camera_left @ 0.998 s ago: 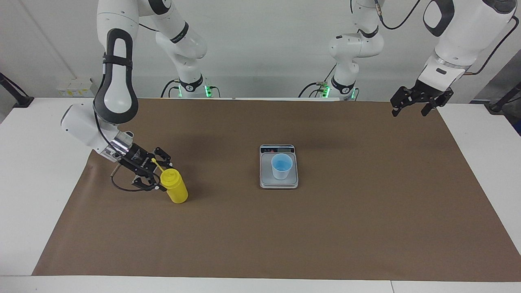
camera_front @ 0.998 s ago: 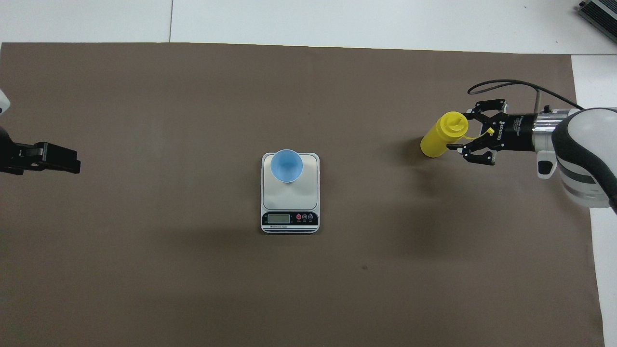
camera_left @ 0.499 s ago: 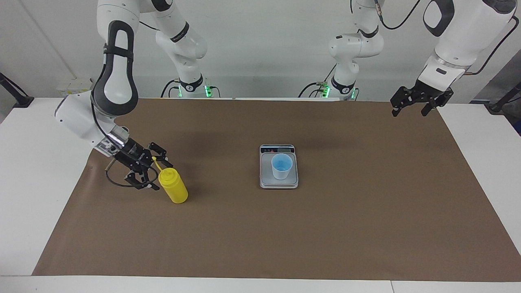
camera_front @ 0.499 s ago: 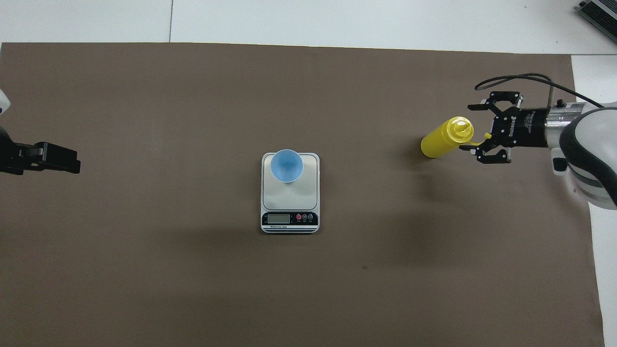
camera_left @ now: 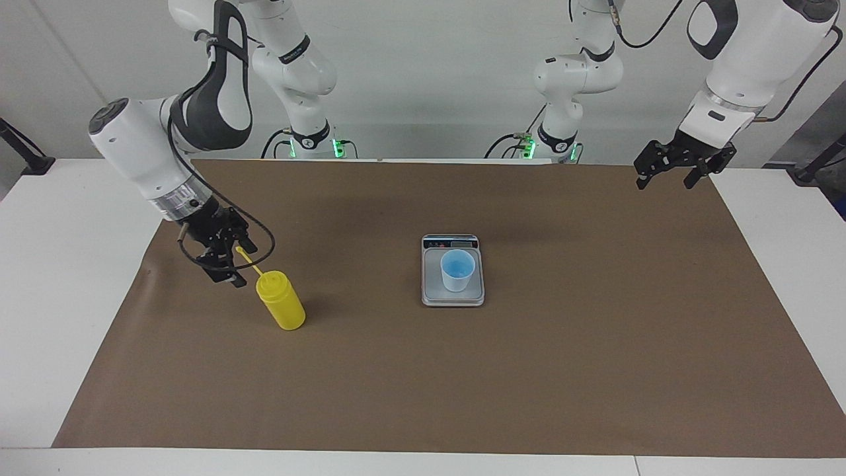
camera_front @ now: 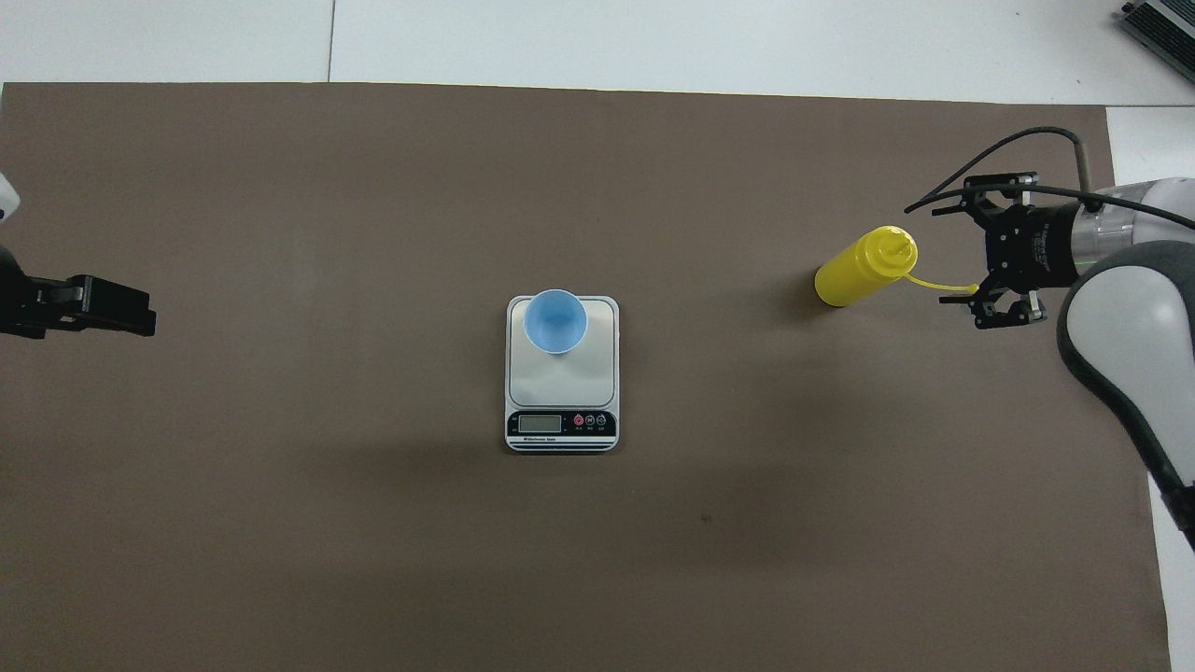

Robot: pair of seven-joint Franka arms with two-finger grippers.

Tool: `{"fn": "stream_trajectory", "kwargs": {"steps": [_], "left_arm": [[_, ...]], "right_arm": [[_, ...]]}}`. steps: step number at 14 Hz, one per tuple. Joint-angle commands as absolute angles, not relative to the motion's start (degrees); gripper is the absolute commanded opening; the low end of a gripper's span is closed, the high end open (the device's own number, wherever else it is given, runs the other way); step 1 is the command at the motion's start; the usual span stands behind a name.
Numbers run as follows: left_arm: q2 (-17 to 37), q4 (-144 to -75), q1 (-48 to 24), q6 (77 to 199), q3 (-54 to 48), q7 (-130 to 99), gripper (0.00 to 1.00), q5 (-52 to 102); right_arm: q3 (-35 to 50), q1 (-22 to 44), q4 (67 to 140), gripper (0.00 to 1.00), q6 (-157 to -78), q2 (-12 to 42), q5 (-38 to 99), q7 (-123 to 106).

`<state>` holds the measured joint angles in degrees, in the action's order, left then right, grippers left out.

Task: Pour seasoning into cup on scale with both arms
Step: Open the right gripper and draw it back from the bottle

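The yellow seasoning bottle (camera_left: 281, 304) stands upright on the brown mat toward the right arm's end of the table; it also shows in the overhead view (camera_front: 859, 271). Its thin cap stick (camera_front: 938, 283) points at my right gripper (camera_left: 236, 264). That gripper is open and empty, raised just beside the bottle's top, and shows in the overhead view (camera_front: 966, 245). The pale blue cup (camera_left: 457, 270) stands on the silver-grey scale (camera_left: 453, 295) at the mat's middle, also seen from overhead as cup (camera_front: 555, 320) and scale (camera_front: 560, 383). My left gripper (camera_left: 664, 180) waits open, raised over the mat's side.
A brown mat (camera_left: 529, 370) covers most of the white table (camera_left: 59, 277). The scale's display strip (camera_front: 560, 424) faces the robots. The left gripper (camera_front: 93, 308) shows at the overhead view's edge.
My right gripper has let the bottle's top go, drawn back toward the right arm's end and risen, its wrist turning downward. The bottle has straightened. The left arm has not moved.
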<state>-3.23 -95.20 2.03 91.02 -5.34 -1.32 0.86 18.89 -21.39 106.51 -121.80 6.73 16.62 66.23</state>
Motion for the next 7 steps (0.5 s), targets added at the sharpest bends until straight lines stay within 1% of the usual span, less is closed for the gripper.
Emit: {"fn": "stream_trajectory", "kwargs": {"steps": [1, 5, 7], "left_arm": [[-5.01, -97.21, 2.46, 91.58, -5.63, -1.93, 1.0, 0.0], [-5.01, -97.12, 2.46, 91.58, -5.63, -1.93, 1.0, 0.0], [-5.01, -97.12, 2.46, 91.58, -5.63, -1.93, 1.0, 0.0]], "right_arm": [[18.81, -18.82, 107.49, 1.0, -119.54, 4.05, 11.53, 57.78], [18.81, -14.25, 107.4, 1.0, -117.26, 2.38, 7.92, 39.5], [19.07, -13.19, 107.23, 1.0, -115.76, 1.67, 5.55, 33.78]]}}
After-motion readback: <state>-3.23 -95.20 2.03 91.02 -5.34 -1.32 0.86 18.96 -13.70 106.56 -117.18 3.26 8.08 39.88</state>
